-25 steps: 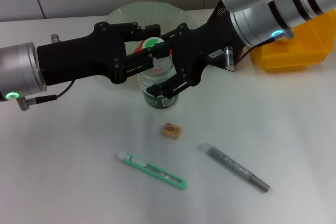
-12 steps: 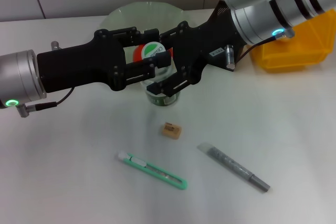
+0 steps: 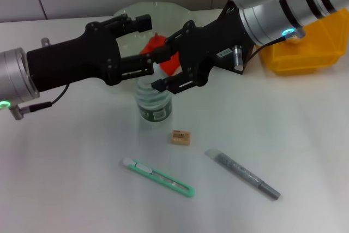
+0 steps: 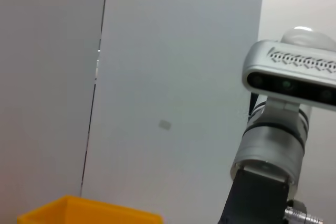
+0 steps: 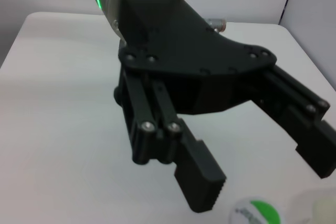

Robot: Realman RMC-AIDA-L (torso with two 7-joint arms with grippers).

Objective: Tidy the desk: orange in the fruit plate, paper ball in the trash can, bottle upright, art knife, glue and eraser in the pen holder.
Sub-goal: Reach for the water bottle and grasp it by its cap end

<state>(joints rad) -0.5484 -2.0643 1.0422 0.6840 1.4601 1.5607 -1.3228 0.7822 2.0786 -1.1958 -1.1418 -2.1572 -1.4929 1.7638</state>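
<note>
Jaws on both grippers stand apart and neither clamps anything, as far as we see. Our left gripper (image 3: 143,45) reaches in from the left side of the head view, one finger up by the fruit plate (image 3: 126,11) and the other just above the bottle (image 3: 154,102). The right wrist view shows that same left gripper (image 5: 262,161) wide open, ribbed pad visible, over a white-and-green round (image 5: 255,213) that we take for the bottle's top. Our right gripper (image 3: 162,70) comes in from the upper right, fingers spread just above the bottle's top; we can't tell whether they touch it.

White table (image 3: 305,151) carries everything. Yellow bin (image 3: 305,53) sits at the far right, partly behind the right arm. Fruit plate is at the back, something red-orange (image 3: 163,53) showing between the two grippers in front of it. Bottle stands upright mid-table, clear with a green label band.

Nearer us: green art knife (image 3: 158,177) lying flat, grey glue stick (image 3: 242,173) lying flat to its right, well apart. Eraser (image 3: 179,136) lies between them and the bottle, just beside the bottle's base.
</note>
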